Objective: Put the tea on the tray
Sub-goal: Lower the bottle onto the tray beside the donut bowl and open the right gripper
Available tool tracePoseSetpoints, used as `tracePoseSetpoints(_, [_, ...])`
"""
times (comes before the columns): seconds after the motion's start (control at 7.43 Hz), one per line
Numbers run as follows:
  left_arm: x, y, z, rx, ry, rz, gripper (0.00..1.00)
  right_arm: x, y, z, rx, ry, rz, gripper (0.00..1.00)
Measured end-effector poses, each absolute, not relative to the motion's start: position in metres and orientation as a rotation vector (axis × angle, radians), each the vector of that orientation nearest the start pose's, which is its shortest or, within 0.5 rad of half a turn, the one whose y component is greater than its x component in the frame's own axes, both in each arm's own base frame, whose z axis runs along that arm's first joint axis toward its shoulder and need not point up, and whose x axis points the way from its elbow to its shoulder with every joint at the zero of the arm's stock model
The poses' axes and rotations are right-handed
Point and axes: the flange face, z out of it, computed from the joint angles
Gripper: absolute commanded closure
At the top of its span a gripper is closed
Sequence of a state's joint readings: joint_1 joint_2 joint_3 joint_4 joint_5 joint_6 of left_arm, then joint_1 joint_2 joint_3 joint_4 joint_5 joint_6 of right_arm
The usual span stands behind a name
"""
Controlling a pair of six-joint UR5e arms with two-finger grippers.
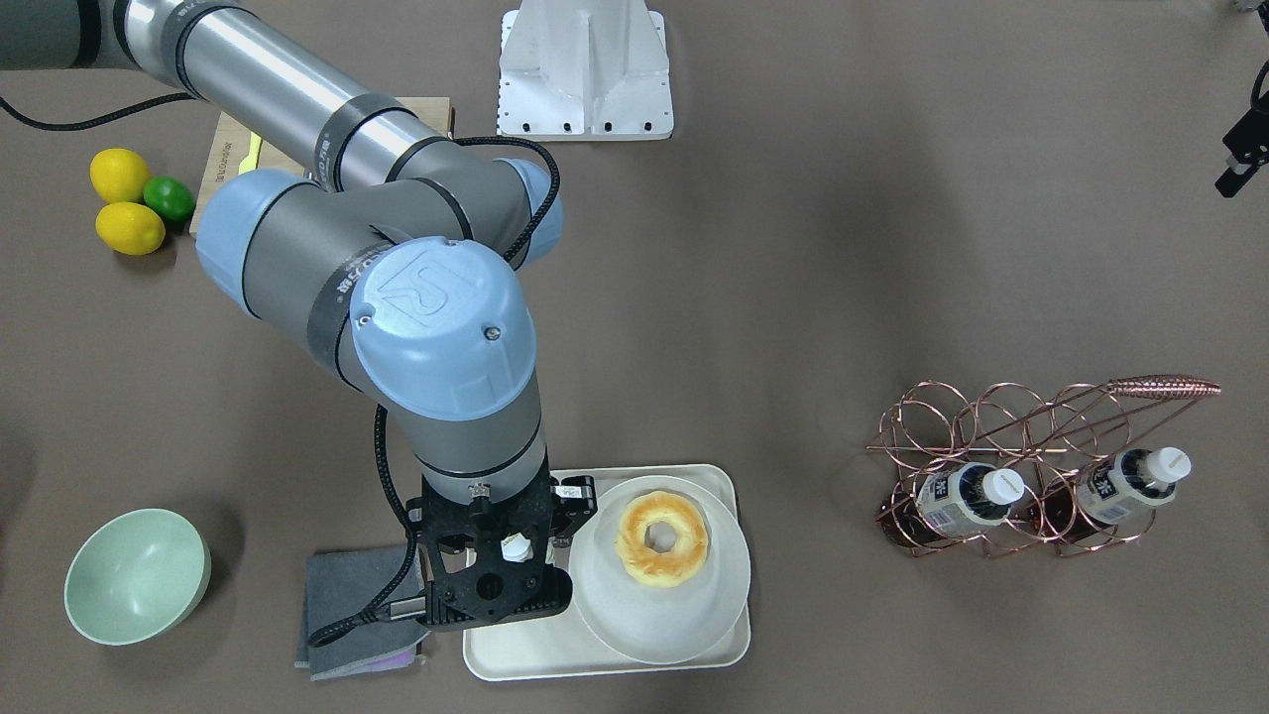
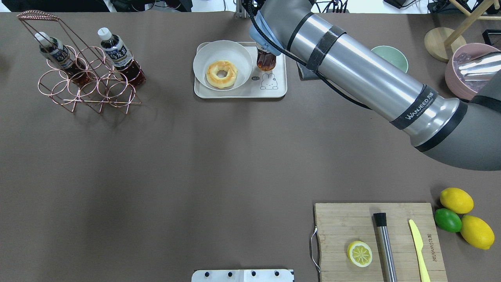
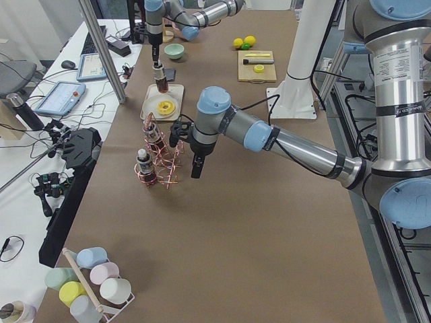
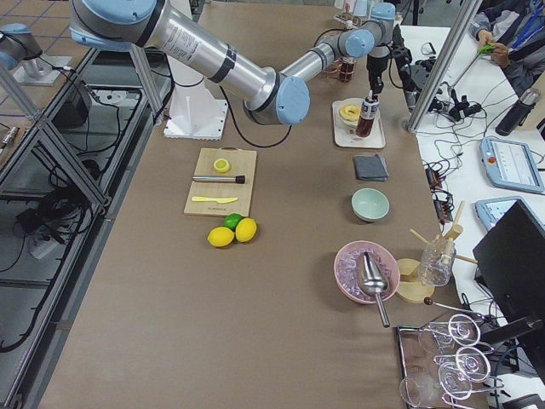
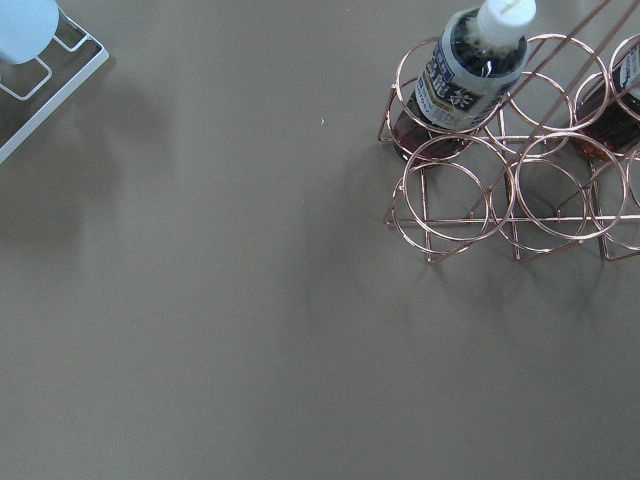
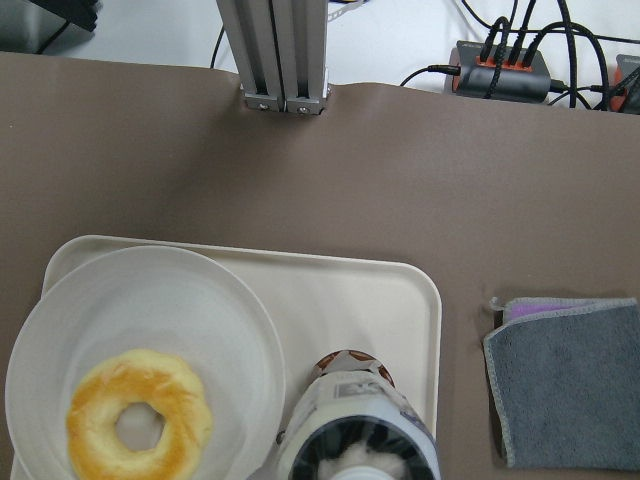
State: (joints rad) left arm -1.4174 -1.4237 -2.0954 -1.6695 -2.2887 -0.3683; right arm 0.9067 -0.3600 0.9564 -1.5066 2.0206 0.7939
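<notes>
The tea (image 1: 514, 547) stands upright on the right part of the cream tray (image 1: 516, 654), beside the drawn bear (image 2: 269, 82). My right gripper (image 1: 513, 555) is straight above it, shut around the white cap. The brown lower half of the tea shows under the arm in the overhead view (image 2: 266, 60), and its label and cap fill the bottom of the right wrist view (image 6: 355, 440). My left gripper (image 3: 196, 168) hangs over bare table near the rack; I cannot tell if it is open or shut. Two more tea bottles (image 1: 967, 499) (image 1: 1130, 486) stand in a copper wire rack (image 1: 1001, 416).
A round white bowl (image 1: 659, 615) with a doughnut (image 1: 661, 538) takes up the tray's other half, close to the tea. A grey cloth (image 1: 347, 595) and a green bowl (image 1: 137, 575) lie beside the tray. A cutting board (image 2: 344, 223), lemons and a lime (image 2: 448, 220) are near the robot.
</notes>
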Motion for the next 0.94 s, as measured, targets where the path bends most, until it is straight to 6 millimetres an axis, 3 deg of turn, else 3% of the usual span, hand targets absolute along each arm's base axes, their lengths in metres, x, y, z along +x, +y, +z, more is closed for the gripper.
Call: tracePoseSetpoints(0.94, [-0.003, -0.43, 0.459, 0.259, 0.797, -0.032, 0.04, -0.469, -0.722, 0.107, 0.189, -0.757, -0.043, 1.0])
